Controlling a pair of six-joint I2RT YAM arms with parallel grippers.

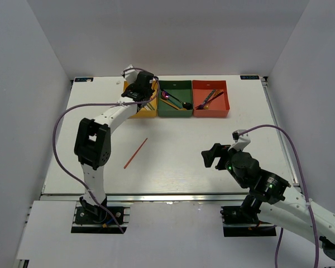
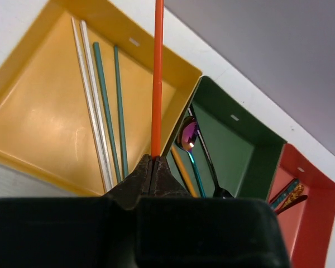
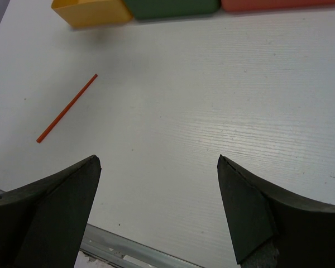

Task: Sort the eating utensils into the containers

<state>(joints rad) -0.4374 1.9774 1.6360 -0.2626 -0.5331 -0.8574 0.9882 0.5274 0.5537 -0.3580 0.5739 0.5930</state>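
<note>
The left claw (image 2: 154, 162) is seen closed on an orange-red chopstick (image 2: 157, 78), which is gripped at its near end and pointed toward 12 o'clock in the left wrist view. It is held above the side of the yellow-orange tray (image 2: 33, 139) that is nearest the dark green tray (image 2: 234, 151). Inside the yellow-orange tray, two silver chopsticks (image 2: 92, 106) and two grey-green chopsticks (image 2: 107, 111) are laid side by side. A purple spoon (image 2: 188, 135) is seen in the dark green tray, with an orange handle and a dark handle beside it. In the red-orange tray (image 2: 318, 223) a few slim handles are glimpsed at one corner, too little to be named

The three trays are lined up along the 12 o'clock edge of the table (image 1: 212, 128), touching or nearly so. A second orange-red chopstick (image 1: 135, 153) is laid flat on the table at about 9 o'clock from its middle, well apart from the trays. The right claw (image 1: 211, 156) is held wide open and empty above the table at about 4 o'clock, and only bare tabletop is seen between its fingers
</note>
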